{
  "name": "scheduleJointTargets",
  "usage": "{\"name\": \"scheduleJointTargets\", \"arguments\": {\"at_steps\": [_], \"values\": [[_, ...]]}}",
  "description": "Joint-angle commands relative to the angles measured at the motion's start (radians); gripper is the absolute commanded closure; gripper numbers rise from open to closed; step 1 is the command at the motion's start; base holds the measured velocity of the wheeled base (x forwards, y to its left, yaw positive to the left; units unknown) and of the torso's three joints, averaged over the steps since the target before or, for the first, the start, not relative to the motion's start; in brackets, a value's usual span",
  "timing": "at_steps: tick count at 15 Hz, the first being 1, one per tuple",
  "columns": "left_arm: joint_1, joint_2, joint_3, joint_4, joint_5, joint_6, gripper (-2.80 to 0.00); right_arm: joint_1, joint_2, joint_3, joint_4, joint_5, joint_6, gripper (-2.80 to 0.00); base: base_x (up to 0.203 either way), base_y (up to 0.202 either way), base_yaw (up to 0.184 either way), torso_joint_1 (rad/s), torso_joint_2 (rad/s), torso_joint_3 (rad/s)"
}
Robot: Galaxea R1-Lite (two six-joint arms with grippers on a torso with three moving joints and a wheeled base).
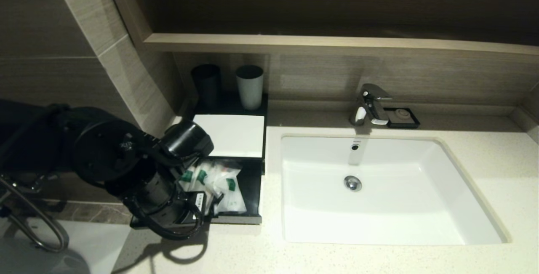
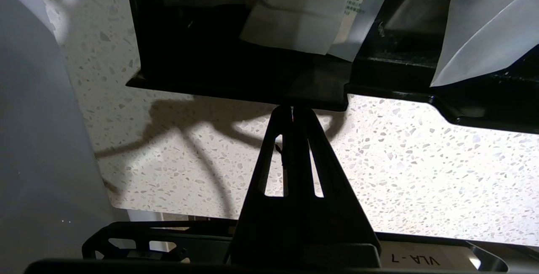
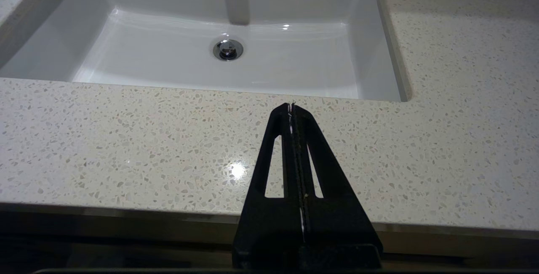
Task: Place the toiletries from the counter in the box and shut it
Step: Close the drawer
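The black box with a white top panel (image 1: 229, 134) stands left of the basin, and its front drawer (image 1: 252, 183) is pulled out. Several toiletries (image 1: 221, 183) in clear and white wrap with green labels lie in the drawer; they also show in the left wrist view (image 2: 294, 21). My left gripper (image 2: 293, 107) is shut and empty, its tips at the front lip of the drawer (image 2: 236, 89). In the head view the left arm (image 1: 139, 173) covers the drawer's left part. My right gripper (image 3: 292, 105) is shut and empty, above the counter (image 3: 126, 139) in front of the basin.
A white basin (image 1: 379, 190) with a chrome tap (image 1: 370, 103) sits in the counter. A dark cup (image 1: 206, 83) and a grey cup (image 1: 249, 85) stand behind the box. A small black soap dish (image 1: 402, 117) is beside the tap. A wooden ledge (image 1: 337, 44) runs above.
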Motion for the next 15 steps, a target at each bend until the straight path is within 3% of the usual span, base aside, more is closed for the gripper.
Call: {"name": "scheduleJointTargets", "arguments": {"at_steps": [1,15], "values": [[0.002,0.008,-0.01,0.003,0.001,-0.003,0.0,0.0,-0.001,0.0,0.0,0.0,-0.001,0.0,0.0,0.0,0.0,0.0,0.0,0.0],[0.031,0.06,-0.068,-0.048,0.001,0.003,0.0,0.0,-0.001,0.0,0.0,0.0,-0.001,0.0,0.0,0.0,0.0,0.0,0.0,0.0]]}}
